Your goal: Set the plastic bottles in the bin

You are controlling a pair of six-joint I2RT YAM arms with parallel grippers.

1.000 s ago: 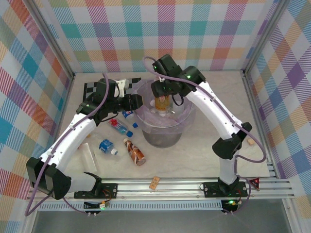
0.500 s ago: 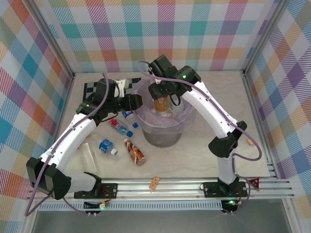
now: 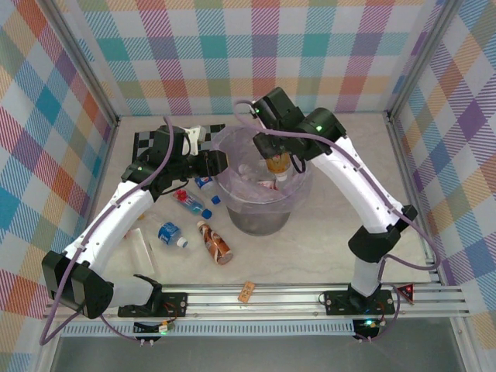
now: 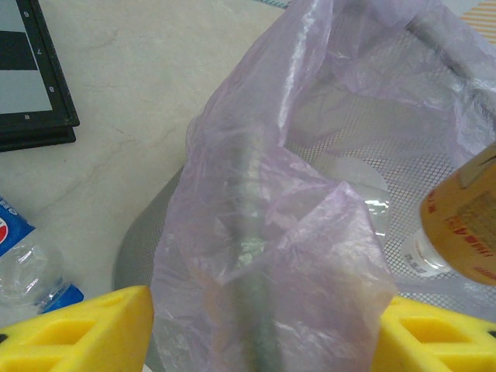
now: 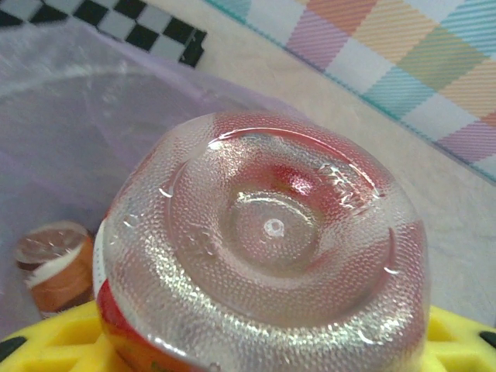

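Above the bin (image 3: 301, 200), a grey mesh bucket with a lilac bag, my right gripper (image 3: 277, 157) is shut on an orange-labelled bottle (image 3: 277, 165) hanging cap down. The right wrist view shows that bottle's clear dimpled base (image 5: 267, 232) between yellow fingers (image 5: 46, 341). My left gripper (image 3: 216, 161) is part open at the bin's left rim (image 4: 252, 256), with bunched bag between its fingers (image 4: 93, 333). Inside the bin lie a brown bottle (image 5: 58, 271) and a clear one (image 4: 353, 182). Several bottles lie on the table left of the bin: red-capped (image 3: 193, 204), blue-labelled (image 3: 170, 233), brown-orange (image 3: 215, 242).
A black-and-white chequered board (image 3: 151, 141) lies at the back left behind the left gripper. One tan cork (image 3: 246, 291) rests by the front rail and another (image 3: 400, 227) at the right. Another clear bottle (image 3: 139, 246) lies beside the left arm. Checked walls enclose the table.
My right gripper has carried the orange-labelled bottle to the right over the bin's opening. The left gripper has held still on the rim.
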